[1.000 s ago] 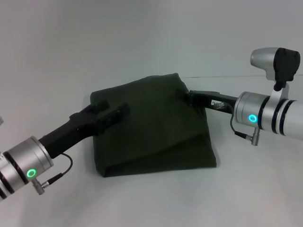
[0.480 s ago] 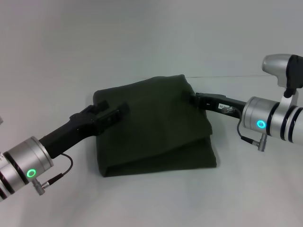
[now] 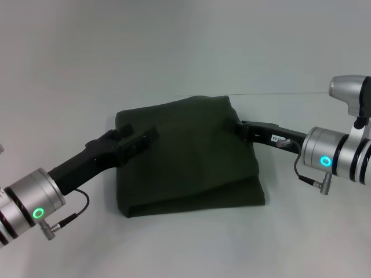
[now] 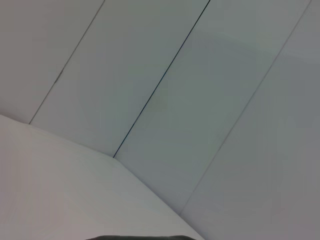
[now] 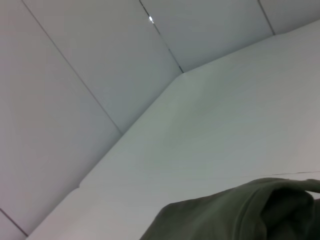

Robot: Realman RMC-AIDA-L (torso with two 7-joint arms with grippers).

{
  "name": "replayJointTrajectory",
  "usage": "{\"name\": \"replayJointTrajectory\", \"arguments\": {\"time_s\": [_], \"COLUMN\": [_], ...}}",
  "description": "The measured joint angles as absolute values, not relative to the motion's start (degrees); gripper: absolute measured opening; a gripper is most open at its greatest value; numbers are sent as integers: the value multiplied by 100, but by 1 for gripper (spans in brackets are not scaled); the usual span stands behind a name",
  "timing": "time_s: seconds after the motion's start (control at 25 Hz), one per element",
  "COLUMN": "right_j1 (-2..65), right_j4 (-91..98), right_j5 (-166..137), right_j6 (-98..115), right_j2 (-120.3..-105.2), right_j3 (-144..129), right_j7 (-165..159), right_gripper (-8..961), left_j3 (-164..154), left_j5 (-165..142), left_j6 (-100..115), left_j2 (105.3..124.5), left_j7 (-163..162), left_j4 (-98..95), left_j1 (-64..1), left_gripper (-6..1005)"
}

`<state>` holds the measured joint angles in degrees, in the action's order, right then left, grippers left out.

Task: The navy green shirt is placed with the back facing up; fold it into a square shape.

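The navy green shirt (image 3: 185, 156) lies folded into a rough rectangle in the middle of the white table, plain side up, with a top layer lying slanted over a lower one. My left gripper (image 3: 132, 138) is at the shirt's left edge, both dark fingers above the cloth, wide open. At the far right corner, my right gripper (image 3: 237, 124) is shut on the cloth. The right wrist view shows a bunched fold of the shirt (image 5: 240, 212) close by. Only a thin dark sliver of the gripper (image 4: 135, 237) appears in the left wrist view.
The white table (image 3: 191, 249) spreads out on all sides of the shirt. A pale panelled wall (image 3: 174, 40) rises behind it. Nothing else stands on the table.
My right arm has drawn back to the right, and the shirt's far right corner has shifted right with it. The left arm has hardly moved.
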<state>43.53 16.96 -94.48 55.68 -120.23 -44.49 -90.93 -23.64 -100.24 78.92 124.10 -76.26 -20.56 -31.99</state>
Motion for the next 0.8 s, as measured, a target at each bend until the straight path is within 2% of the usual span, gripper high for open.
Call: {"name": "replayJointTrajectory", "arguments": {"time_s": [0.8], "right_j1": [4070], "right_j4": [1749], "right_j5": [-9377], "right_j6": [5744], "right_j2": [-11985], "right_j3": [-4447], "right_j7": [-9167], "right_gripper": [56], "left_j3": [-2387], "left_j5": [-10054], "left_j6": [7892], "left_j2": [12419], "left_j7": [-7767], "left_j4": [-2057], "left_j1": [-3205], "left_gripper": [935]}}
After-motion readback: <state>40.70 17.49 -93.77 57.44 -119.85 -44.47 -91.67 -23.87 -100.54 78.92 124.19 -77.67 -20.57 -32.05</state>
